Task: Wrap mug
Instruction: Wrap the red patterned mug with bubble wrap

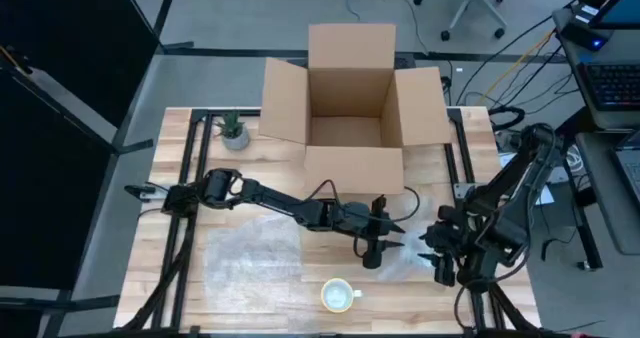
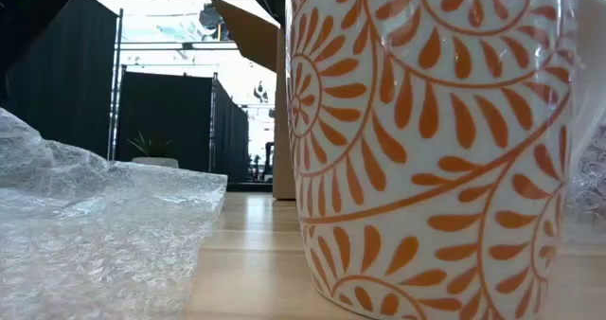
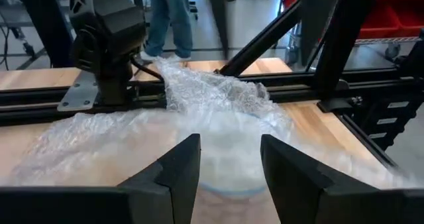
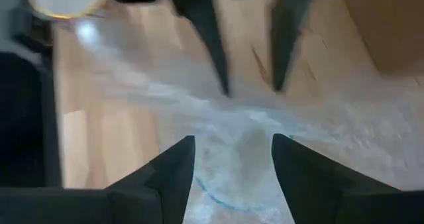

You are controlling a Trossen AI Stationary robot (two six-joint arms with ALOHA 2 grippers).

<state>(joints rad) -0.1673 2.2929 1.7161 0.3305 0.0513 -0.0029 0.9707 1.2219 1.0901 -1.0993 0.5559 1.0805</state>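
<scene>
A: Where did the high view sit?
B: Straight above the desk (image 1: 180, 178), taking in both arms and the cardboard box (image 1: 350, 108).
A: And the low one?
B: At desk height, pressed close against the mug (image 2: 436, 150), facing the room.
A: The wrist views?
B: Each looked past its own fingers at the same bubble wrap (image 3: 218, 111), facing each other.

open left hand (image 3: 228, 168), bubble wrap (image 3: 212, 108) beyond

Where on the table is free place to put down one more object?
Bare wood lies right of the mug, in front of the bubble wrap, and between the plant and the cardboard box. It is crowded where the left gripper and right gripper meet.
</scene>
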